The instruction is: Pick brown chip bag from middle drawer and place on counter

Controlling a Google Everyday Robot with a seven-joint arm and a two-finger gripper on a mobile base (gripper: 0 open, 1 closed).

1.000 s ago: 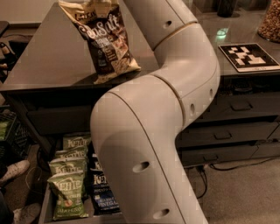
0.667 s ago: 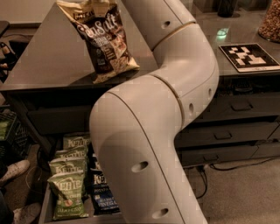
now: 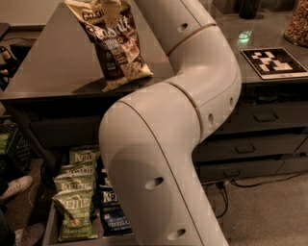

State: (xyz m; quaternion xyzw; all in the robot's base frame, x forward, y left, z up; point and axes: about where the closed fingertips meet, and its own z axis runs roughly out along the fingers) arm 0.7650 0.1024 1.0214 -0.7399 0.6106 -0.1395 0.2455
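The brown chip bag point(image 3: 115, 45) stands upright on the grey counter point(image 3: 53, 62), near its front edge, its bottom corner touching the surface. My gripper point(image 3: 110, 9) is at the top of the view, open at the bag's top band. My big white arm point(image 3: 183, 125) bends down through the middle of the view and hides the right part of the open middle drawer point(image 3: 50, 229) at the bottom left. That drawer holds several green Kettle bags point(image 3: 74, 211) and dark-blue Kettle bags point(image 3: 114, 211).
A black-and-white tag board point(image 3: 273, 62) lies on the counter at the right, with a jar point(image 3: 296, 21) behind it. Closed drawer fronts point(image 3: 255, 117) are below on the right. A shoe point(image 3: 15, 186) and a crate point(image 3: 6, 144) are at the left on the floor.
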